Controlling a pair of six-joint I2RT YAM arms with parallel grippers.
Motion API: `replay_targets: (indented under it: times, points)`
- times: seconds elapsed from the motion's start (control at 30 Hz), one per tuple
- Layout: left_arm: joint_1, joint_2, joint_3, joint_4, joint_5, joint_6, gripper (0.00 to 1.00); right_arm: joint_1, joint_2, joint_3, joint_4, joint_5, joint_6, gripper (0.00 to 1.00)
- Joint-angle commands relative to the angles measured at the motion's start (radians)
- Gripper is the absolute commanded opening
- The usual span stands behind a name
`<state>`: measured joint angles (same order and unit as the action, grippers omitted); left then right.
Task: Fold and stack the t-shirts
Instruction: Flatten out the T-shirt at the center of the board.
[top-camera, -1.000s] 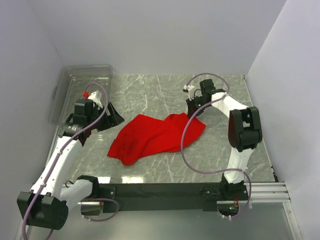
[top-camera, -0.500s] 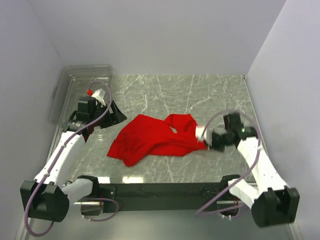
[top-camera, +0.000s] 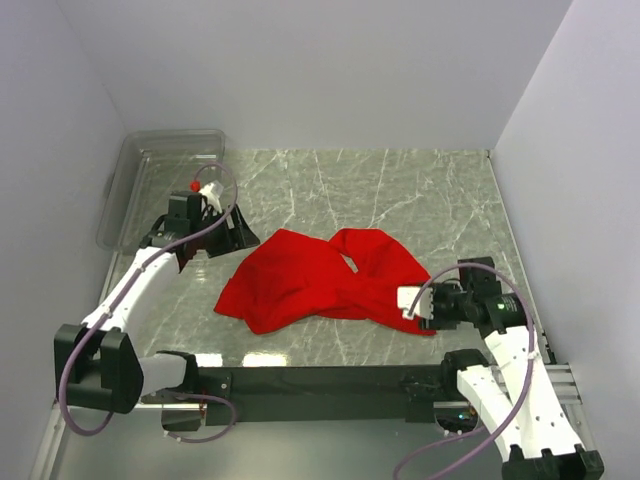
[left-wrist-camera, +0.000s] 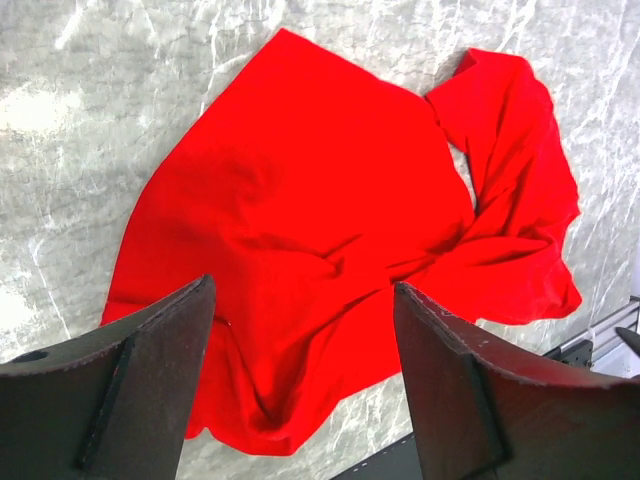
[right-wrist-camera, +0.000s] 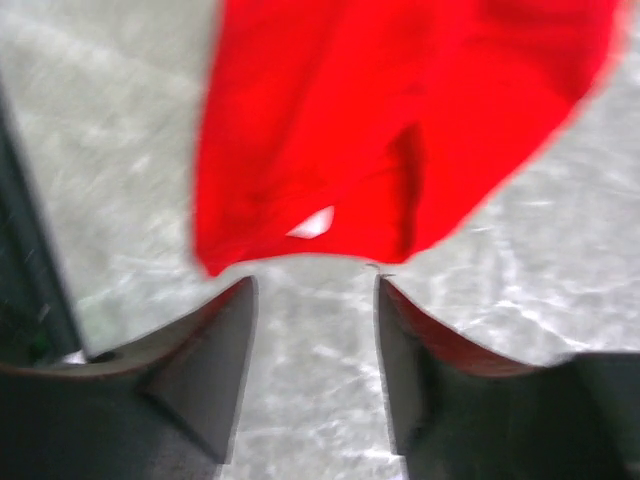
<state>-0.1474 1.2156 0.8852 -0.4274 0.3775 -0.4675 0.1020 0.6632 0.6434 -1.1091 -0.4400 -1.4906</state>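
- On the table (top-camera: 430, 190), about midway between the two arms, the red t-shirt (top-camera: 310, 280) lies in a crumpled heap, neither flat nor folded.
- At its near-right corner I have the right end effector (top-camera: 410, 300) low over the marble. Its wrist view shows the jaws partly apart with bare table between them and the hem just ahead of the tips, so it holds nothing.
- That corner reaches out toward the right arm. I judge it lies that way to spread the cloth rather than leave it bunched.
- Far left, just beside the clear bin (top-camera: 140, 175), the left end effector (top-camera: 232, 235) hangs with its jaws wide and empty.
- It is raised enough that its camera takes in nearly the whole shirt. I read that as a waiting spot clear of the fabric.
- A twisted band runs across the shirt's right half. By my reckoning the task is early, and that twist must come out before any fold.
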Motion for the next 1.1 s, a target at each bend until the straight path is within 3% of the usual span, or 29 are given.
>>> replay_targets:
  times: [0.0,0.13,0.23,0.33,0.43,0.63,0.9,1.03,1.07]
  points:
    - [-0.003,0.016,-0.014,0.053,0.017,-0.005,0.76,-0.007,0.028,0.062,0.217,-0.103,0.189,0.61]
    - [-0.026,0.087,0.001,0.124,-0.022,-0.025,0.74,-0.007,0.206,0.125,0.52,-0.132,0.698,0.66]
    - [-0.063,0.176,0.057,0.137,-0.064,-0.033,0.72,-0.007,0.431,0.22,0.595,-0.158,0.895,0.65]
    - [-0.115,0.266,0.115,0.142,-0.124,-0.02,0.72,-0.004,0.671,0.362,0.621,-0.178,0.984,0.64]
    - [-0.15,0.367,0.161,0.141,-0.178,-0.01,0.7,0.034,0.812,0.452,0.623,-0.169,1.042,0.63]
    - [-0.179,0.449,0.158,0.17,-0.259,-0.026,0.67,0.168,0.978,0.518,0.627,-0.111,1.232,0.63]
    - [-0.219,0.553,0.185,0.177,-0.324,-0.039,0.57,0.248,1.058,0.519,0.652,0.139,1.401,0.61]
    - [-0.233,0.607,0.213,0.177,-0.362,-0.034,0.48,0.269,1.069,0.51,0.663,0.213,1.429,0.44]
    - [-0.233,0.634,0.222,0.171,-0.367,-0.03,0.39,0.271,1.072,0.51,0.664,0.219,1.432,0.35]
